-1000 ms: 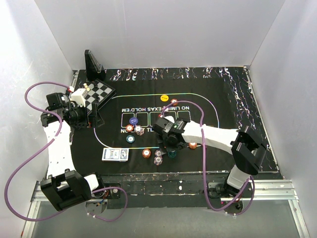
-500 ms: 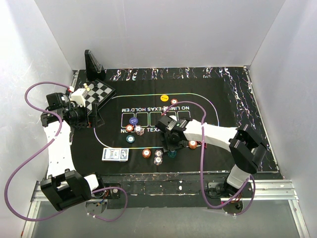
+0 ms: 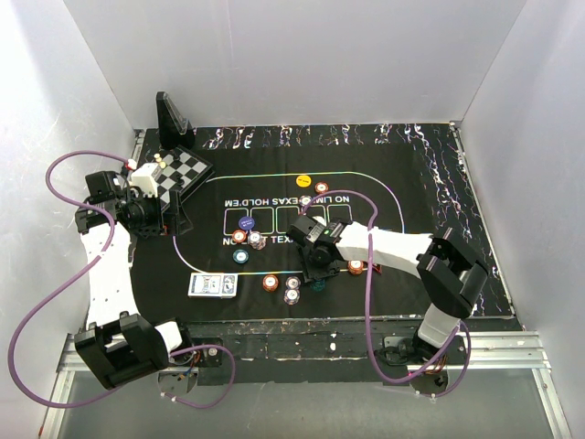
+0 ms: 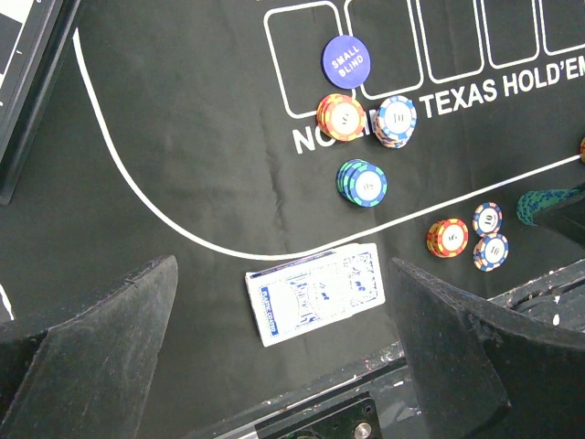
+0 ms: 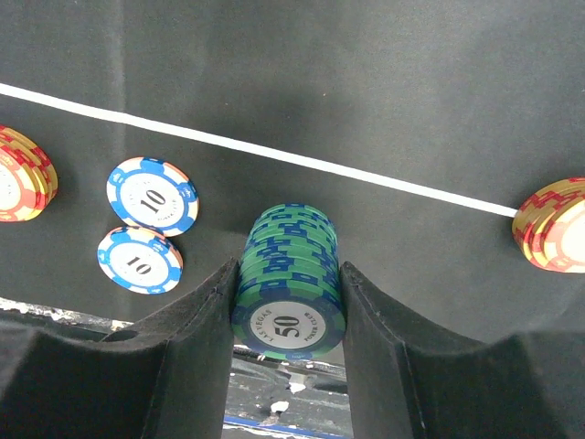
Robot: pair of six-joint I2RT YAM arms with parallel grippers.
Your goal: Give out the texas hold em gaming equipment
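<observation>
My right gripper (image 5: 287, 306) has both fingers pressed against the sides of a green-and-blue stack of "50" poker chips (image 5: 288, 274), which stands on the black mat near its front edge (image 3: 318, 284). Two white "10" chips (image 5: 152, 196) lie just left of it, with orange stacks further left (image 5: 23, 174) and right (image 5: 553, 224). The blue-and-white card deck (image 4: 315, 291) lies flat below my left gripper (image 4: 283, 366), which hangs open above the mat's left side (image 3: 169, 215). Beyond the deck are a blue "small blind" disc (image 4: 346, 60), an orange stack (image 4: 341, 117), a white stack (image 4: 396, 121) and a green stack (image 4: 362, 182).
The chessboard (image 3: 183, 171) with pieces sits at the back left beside a black stand (image 3: 172, 119). A yellow disc (image 3: 303, 179) and an orange chip (image 3: 321, 187) lie at the mat's far side. The table's front edge (image 3: 302, 325) runs just in front of the held stack.
The right gripper has come down a little and narrowed its jaws onto the green chip stack. The left arm has not moved.
</observation>
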